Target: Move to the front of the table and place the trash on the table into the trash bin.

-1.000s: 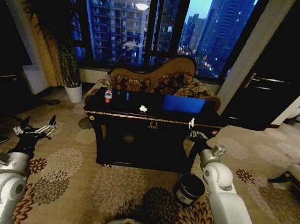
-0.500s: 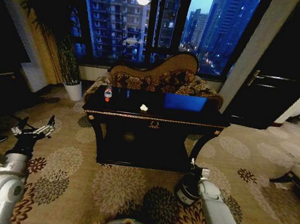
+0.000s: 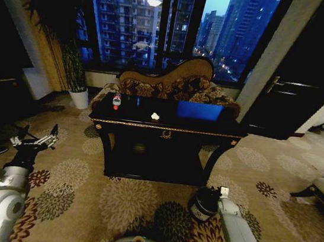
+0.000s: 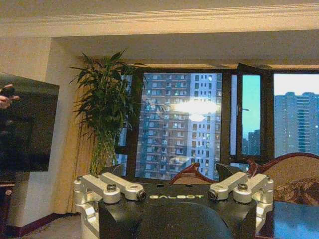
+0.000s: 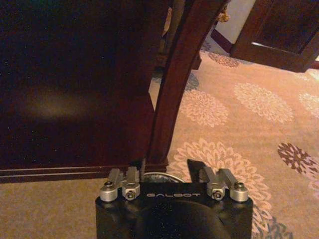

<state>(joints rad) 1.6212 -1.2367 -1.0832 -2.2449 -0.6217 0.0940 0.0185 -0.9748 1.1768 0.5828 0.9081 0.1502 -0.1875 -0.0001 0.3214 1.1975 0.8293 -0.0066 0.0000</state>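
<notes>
Open right claw (image 5: pixel 164 168) over trash bin (image 3: pixel 203 205)

Head view overlooks the table (image 3: pixel 166 130); right wrist faces its leg closely.

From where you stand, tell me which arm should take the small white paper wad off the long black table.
Probably the left. The left gripper is raised and open beside the long black table, while the right gripper hangs low over the small black bin. The small white paper wad lies mid-table, far from both.
</notes>
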